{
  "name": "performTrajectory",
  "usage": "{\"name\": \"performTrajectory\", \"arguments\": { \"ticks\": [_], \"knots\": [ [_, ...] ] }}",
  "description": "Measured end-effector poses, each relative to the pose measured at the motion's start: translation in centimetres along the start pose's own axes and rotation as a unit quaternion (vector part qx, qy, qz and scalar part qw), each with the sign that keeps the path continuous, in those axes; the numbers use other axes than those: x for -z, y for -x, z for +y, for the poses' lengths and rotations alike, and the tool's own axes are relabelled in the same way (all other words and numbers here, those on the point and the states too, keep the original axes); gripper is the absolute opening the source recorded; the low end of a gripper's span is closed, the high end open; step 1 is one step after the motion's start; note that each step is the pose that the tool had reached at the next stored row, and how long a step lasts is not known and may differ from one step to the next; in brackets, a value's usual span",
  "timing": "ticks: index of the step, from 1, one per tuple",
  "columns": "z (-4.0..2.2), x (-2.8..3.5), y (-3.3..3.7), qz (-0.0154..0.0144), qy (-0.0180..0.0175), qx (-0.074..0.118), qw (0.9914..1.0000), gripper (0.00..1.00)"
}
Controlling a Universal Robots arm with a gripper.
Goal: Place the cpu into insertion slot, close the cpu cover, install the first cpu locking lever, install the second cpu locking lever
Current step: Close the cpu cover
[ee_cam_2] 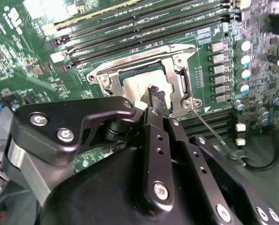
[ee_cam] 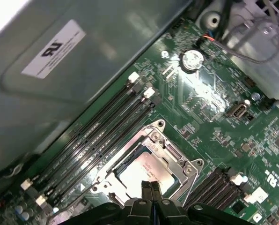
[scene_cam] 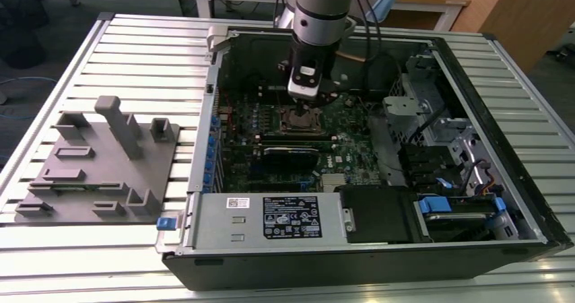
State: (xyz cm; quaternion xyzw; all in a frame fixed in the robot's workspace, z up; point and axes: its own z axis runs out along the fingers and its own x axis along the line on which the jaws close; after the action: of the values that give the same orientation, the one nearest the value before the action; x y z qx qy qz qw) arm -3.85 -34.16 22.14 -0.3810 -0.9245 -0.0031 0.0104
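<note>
The cpu (ee_cam: 140,172), a pale silver square, lies in the insertion slot (ee_cam_2: 138,71), whose dark rim shows around it. The cpu cover (ee_cam: 174,154), a silver frame, lies flat around the chip in both wrist views. My gripper (ee_cam: 149,188) is shut with nothing between its fingers, its tips right over the chip's near edge; whether they touch it I cannot tell. In the second wrist view the gripper (ee_cam_2: 155,95) hides part of the chip. A thin wire locking lever (ee_cam_2: 214,134) sticks out from one corner of the socket. In the exterior view the gripper (scene_cam: 301,106) points straight down over the socket (scene_cam: 303,122).
Long black memory slots (ee_cam: 102,136) run beside the socket. The open computer case (scene_cam: 503,135) has a power supply (scene_cam: 269,217) at the front, drive bays and cables on the exterior view's right. A grey fixture block (scene_cam: 99,165) stands on the slatted table at that view's left.
</note>
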Motion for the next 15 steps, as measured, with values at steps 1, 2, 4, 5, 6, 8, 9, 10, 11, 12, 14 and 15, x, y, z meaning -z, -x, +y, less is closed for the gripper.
{"name": "performTrajectory", "arguments": {
  "ticks": [1, 2, 4, 5, 6, 8, 9, 10, 11, 12, 14, 15],
  "knots": [
    [0.0, 0.0, 0.0, 0.0, -0.0001, 0.006, 0.99998, 0.11],
    [0.0, 0.0, 0.0, 0.0, -0.0003, 0.012, 0.99992, 0.11],
    [0.0, 0.0, 0.0, -0.0001, -0.0005, 0.023, 0.99973, 0.11],
    [0.0, 0.0, 0.0, -0.0001, -0.0006, 0.029, 0.99959, 0.11],
    [0.0, -0.01, 0.0, -0.0001, -0.0007, 0.033, 0.99944, 0.11],
    [0.0, 0.0, 0.0, -0.0001, -0.0009, 0.042, 0.99912, 0.11],
    [0.0, -0.01, 0.0, -0.0001, -0.001, 0.046, 0.99894, 0.11],
    [0.0, 0.0, 0.0, -0.0001, -0.0011, 0.05, 0.99877, 0.11],
    [0.0, -0.01, 0.0, -0.0001, -0.0011, 0.053, 0.99859, 0.11],
    [0.0, -0.01, 0.0, -0.0001, -0.0012, 0.056, 0.99841, 0.11],
    [0.0, -0.01, 0.0, -0.0001, -0.0013, 0.062, 0.99805, 0.11],
    [0.0, -0.01, 0.0, -0.0001, -0.0014, 0.066, 0.99785, 0.11]
  ]
}}
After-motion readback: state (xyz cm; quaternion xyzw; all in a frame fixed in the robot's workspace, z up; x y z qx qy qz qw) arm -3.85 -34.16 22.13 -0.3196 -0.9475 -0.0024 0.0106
